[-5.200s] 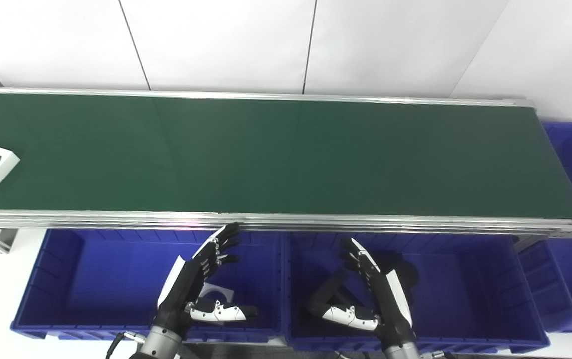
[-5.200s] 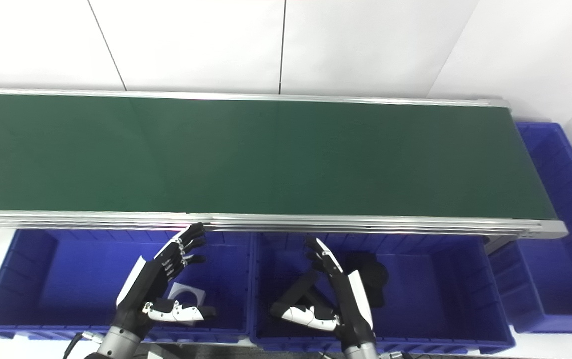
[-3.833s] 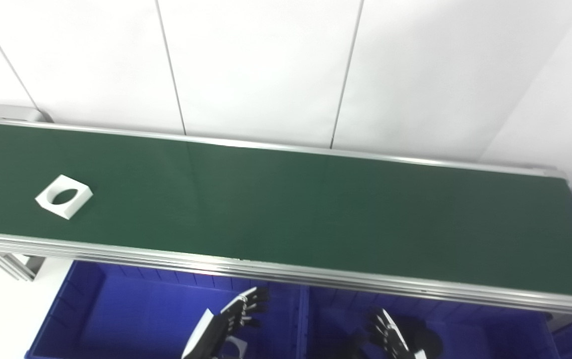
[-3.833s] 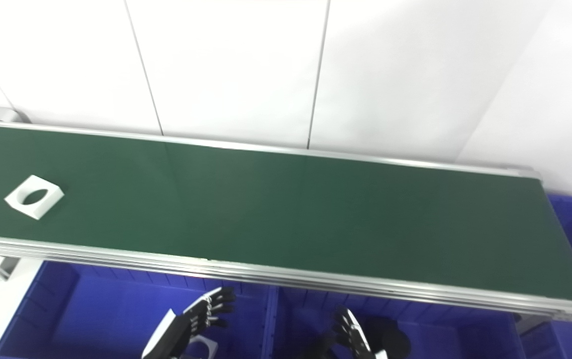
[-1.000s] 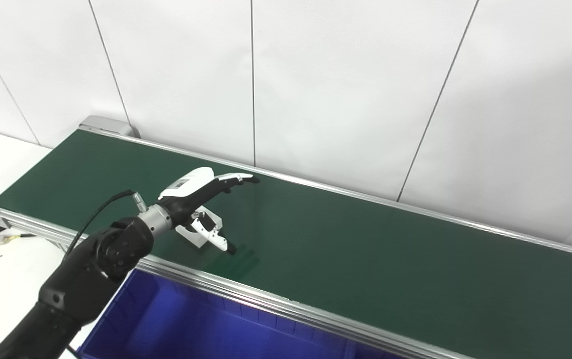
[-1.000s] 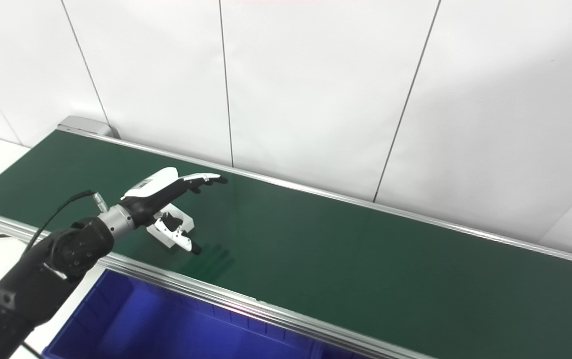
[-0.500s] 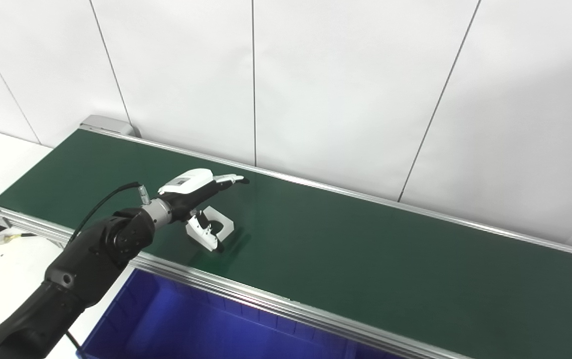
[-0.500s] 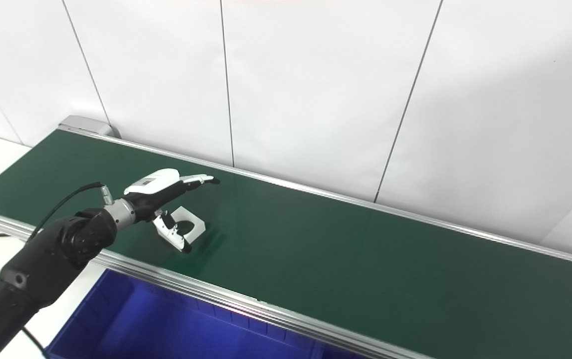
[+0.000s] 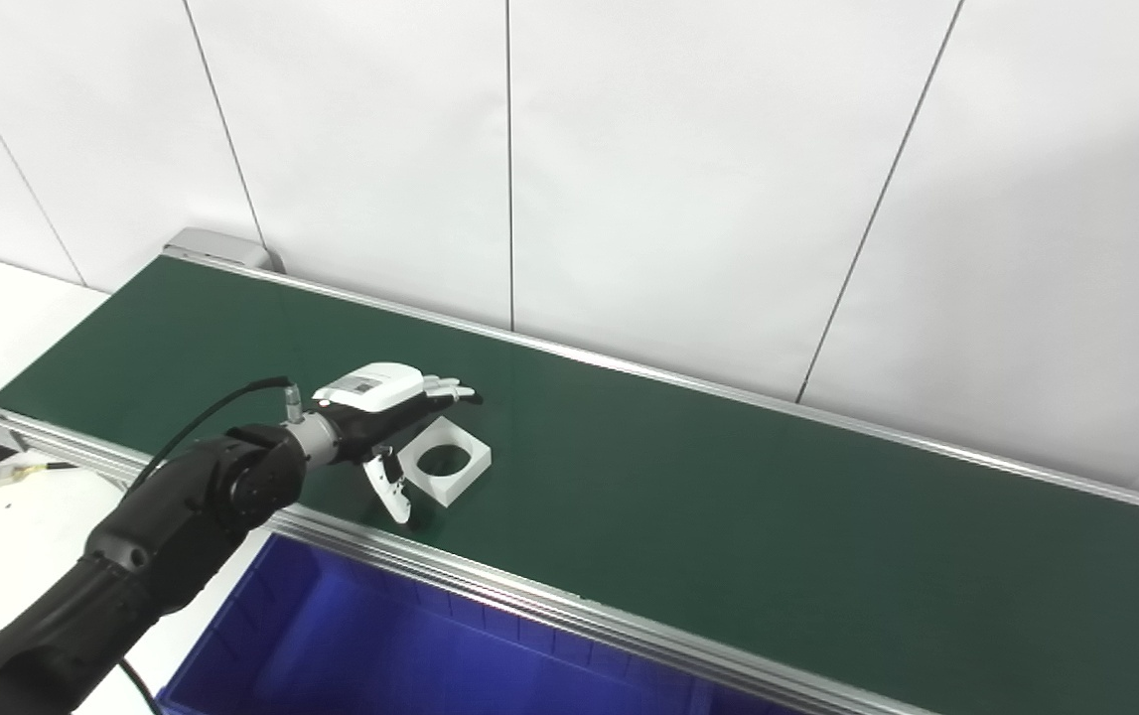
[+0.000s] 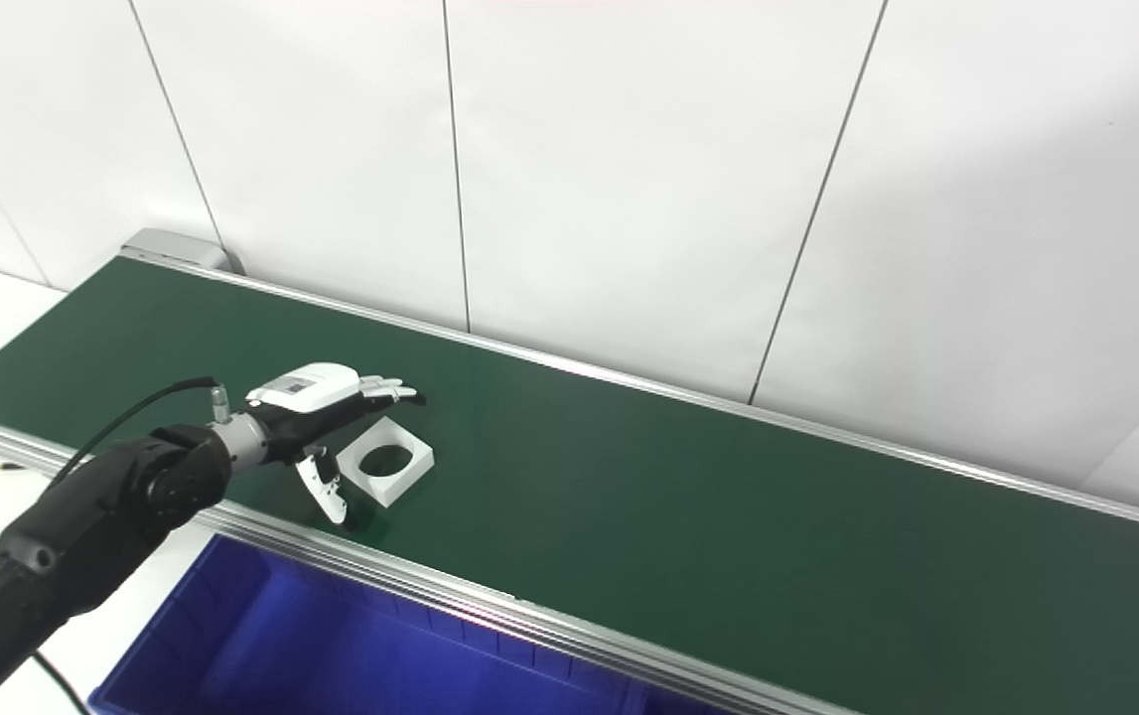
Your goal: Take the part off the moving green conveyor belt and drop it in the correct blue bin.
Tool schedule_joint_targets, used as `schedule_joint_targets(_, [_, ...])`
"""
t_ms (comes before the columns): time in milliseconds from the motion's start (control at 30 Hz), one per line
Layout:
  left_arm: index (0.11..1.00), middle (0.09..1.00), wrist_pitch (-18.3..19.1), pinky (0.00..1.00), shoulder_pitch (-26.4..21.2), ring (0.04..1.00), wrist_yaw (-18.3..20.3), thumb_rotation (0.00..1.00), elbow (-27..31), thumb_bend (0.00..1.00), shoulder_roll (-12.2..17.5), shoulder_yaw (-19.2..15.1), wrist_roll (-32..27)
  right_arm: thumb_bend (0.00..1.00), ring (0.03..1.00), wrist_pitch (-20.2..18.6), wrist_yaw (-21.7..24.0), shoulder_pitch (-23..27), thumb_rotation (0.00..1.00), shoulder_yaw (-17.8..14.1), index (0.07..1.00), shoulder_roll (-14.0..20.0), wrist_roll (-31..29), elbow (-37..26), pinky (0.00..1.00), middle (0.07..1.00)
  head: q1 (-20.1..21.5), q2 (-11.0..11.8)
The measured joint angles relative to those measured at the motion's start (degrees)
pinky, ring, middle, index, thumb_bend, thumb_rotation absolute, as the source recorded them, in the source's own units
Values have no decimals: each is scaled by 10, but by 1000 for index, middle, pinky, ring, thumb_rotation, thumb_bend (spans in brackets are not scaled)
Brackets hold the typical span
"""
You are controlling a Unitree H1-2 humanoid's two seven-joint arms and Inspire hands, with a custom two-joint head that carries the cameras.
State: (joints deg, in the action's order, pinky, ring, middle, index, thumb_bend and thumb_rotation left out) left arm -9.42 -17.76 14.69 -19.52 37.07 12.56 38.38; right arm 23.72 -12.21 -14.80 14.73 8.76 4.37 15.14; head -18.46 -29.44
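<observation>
Nothing's picked yet: the white part [image 9: 445, 470] lies on the green belt [image 9: 728, 516], left of centre. The left hand [image 9: 385, 417] hovers beside it, fingers spread and empty; lifting and binning remain.

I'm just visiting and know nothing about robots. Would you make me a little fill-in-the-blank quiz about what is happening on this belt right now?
1. The white part has a ____ hole through its middle.
2. The belt under the part is coloured ____.
3. The left hand has its fingers spread, so it is ____, not holding the part.
4. The bin below the belt's near edge is coloured ____.

Missing words: round; green; open; blue
</observation>
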Motion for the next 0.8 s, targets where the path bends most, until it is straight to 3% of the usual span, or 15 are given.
schedule_joint_targets(200, [888,929,-8,877,-17,935,-49,0,-23,766,-20,21,34,607,866,0,0,-2,128,0,916,0,-3,0,907,848,0,-4])
schedule_joint_targets(400, [824,861,-70,788,-30,870,-100,0,-78,646,-40,18,13,609,857,0,3,-6,124,-3,908,-1,-8,-4,896,838,3,-9])
schedule_joint_targets(533, [761,782,-109,660,-33,756,-137,0,-114,558,-61,13,-7,598,849,0,0,-7,109,-2,907,-1,-5,-10,899,838,3,-9])
schedule_joint_targets(567, [725,735,-116,576,-34,617,-139,0,-118,513,-63,13,-9,598,848,0,0,-7,110,-2,907,-1,-4,-12,897,837,3,-9])
schedule_joint_targets(633, [658,661,-122,487,-35,499,-147,0,-127,473,-73,14,-17,598,845,0,-1,-7,111,-1,905,-1,-3,-12,891,835,4,-11])
schedule_joint_targets(667, [642,644,-121,472,-36,483,-146,0,-131,467,-82,14,-24,598,844,0,-2,-7,111,-1,905,-1,-2,-12,889,834,4,-11])
schedule_joint_targets(700, [560,568,-120,447,-38,444,-146,0,-131,483,-92,14,-31,596,844,0,-2,-7,113,0,906,-2,-1,-13,892,835,4,-11])
schedule_joint_targets(800, [491,521,-113,413,-51,427,-124,0,-125,495,-109,22,-41,601,848,0,-5,-9,147,0,905,-4,-1,-14,902,837,3,-13])
